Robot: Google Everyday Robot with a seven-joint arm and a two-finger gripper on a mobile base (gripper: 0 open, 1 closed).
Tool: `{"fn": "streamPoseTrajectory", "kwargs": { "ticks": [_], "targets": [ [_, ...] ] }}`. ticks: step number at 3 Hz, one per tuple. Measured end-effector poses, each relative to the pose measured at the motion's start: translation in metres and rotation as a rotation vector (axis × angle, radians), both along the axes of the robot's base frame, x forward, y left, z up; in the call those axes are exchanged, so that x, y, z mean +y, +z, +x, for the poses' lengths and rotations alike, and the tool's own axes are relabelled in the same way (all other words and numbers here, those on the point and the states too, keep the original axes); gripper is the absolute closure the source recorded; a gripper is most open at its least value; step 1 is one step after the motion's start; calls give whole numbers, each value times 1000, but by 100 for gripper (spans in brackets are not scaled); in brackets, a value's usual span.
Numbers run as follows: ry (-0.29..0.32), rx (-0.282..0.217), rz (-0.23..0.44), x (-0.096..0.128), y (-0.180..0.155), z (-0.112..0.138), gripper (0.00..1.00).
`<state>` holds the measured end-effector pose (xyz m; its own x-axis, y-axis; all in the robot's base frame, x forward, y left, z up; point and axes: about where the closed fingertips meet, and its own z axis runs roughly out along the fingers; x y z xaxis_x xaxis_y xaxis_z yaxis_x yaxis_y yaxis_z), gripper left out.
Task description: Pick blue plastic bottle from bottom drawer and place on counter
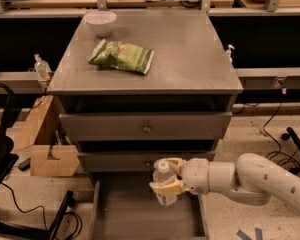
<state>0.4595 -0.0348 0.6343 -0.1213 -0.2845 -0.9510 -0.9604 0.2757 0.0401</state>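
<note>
The blue plastic bottle [163,180], clear with a white cap, stands upright between the fingers of my gripper [166,177], above the open bottom drawer [120,219]. The gripper is shut on the bottle, reaching in from the right on the white arm [250,181]. The grey counter [190,54] is the cabinet's top, above the two closed upper drawers.
A green snack bag [122,57] and a white bowl [101,23] lie on the counter's left and back. A cardboard box [45,144] stands left of the cabinet. A small pump bottle [41,67] sits on the left ledge. Cables lie on the floor.
</note>
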Motion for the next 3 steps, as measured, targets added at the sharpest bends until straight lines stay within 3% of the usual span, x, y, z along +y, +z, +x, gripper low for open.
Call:
{"fn": "streamPoseTrajectory", "kwargs": {
  "ticks": [2,3],
  "targets": [
    [-161,-81,23,-30,154,4,100],
    [-265,-144,57,-56,233,32,100]
  ]
}}
